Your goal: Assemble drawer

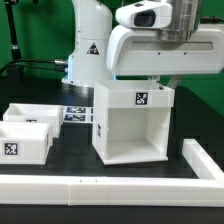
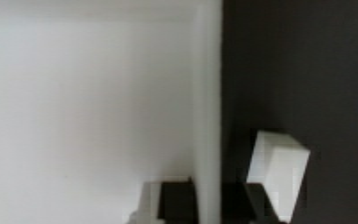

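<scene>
The white drawer casing (image 1: 130,125) stands upright in the middle of the black table, its open side facing the front and a tag on its top panel. My gripper (image 1: 160,88) reaches down onto its top at the exterior view's right. In the wrist view the two dark fingers (image 2: 176,205) sit on either side of a thin white casing wall (image 2: 87,100), so the gripper (image 2: 208,205) is shut on it. Two open-top trays (image 1: 30,113) (image 1: 25,140) lie at the exterior view's left, apart from the casing.
The marker board (image 1: 72,112) lies flat behind the trays. The long low white border rail (image 1: 100,187) runs along the front and up the exterior view's right (image 1: 205,160). The arm's base (image 1: 90,50) stands at the back. A white part (image 2: 279,165) shows beyond the wall; which one is unclear.
</scene>
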Controlling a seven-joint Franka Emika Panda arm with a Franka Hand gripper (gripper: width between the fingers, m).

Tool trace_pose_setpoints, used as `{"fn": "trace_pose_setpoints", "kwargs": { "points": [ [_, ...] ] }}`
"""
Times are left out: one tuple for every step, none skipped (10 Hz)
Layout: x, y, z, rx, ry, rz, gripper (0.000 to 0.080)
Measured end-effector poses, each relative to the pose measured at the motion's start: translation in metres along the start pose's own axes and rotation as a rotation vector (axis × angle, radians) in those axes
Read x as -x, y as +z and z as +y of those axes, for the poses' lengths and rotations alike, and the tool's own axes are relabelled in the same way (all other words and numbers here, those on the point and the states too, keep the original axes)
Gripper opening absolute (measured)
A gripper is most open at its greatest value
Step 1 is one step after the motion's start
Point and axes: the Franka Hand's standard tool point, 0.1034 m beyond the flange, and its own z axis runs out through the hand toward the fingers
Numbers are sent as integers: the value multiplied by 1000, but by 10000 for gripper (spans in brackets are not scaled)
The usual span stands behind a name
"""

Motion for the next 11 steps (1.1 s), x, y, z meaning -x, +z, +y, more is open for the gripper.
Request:
{"fn": "trace_pose_setpoints", "kwargs": {
  "points": [
    [-12,0,4,-1,9,9,38],
    [-25,0,10,0,14,22,38],
    [-37,-1,15,1,17,35,38],
    [-46,-2,17,1,18,44,38],
    [-49,-2,18,1,20,49,38],
    [-48,-2,17,0,36,49,38],
    [-48,-2,17,0,31,49,38],
    [-48,-2,16,-1,47,49,38],
    [-48,-2,15,-4,105,49,38],
    [-49,-2,14,-13,174,49,38],
    [-49,-2,13,-24,256,52,38]
  ]
}}
